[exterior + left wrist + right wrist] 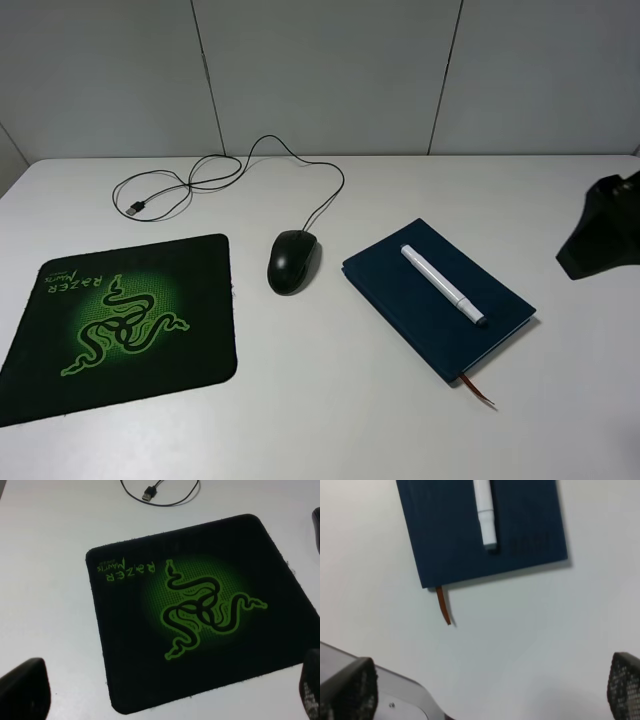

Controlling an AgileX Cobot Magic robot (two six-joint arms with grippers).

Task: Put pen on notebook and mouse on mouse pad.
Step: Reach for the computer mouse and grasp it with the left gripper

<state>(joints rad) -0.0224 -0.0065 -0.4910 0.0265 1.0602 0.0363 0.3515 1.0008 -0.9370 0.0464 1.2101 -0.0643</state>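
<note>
the pen (pixel 443 285) lay on the notebook (pixel 420 320) and the mouse (pixel 292 261) sat just beside the mouse pad (pixel 200 300), so the mouse step looked next: the left gripper (pixel 167 692), open and empty like the right gripper (pixel 487 685), would need to grasp it.

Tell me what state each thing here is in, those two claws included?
Dark navy hardcover notebook: closed, flat on the white table.
Slim white capped pen: lying flat on the notebook's cover.
Black square soft mouse pad with green logo: flat, nothing on it.
Glossy black oval mouse: on the bare table, apart from the pad.
Left gripper: open, holding nothing.
Right gripper: open, holding nothing.
</note>
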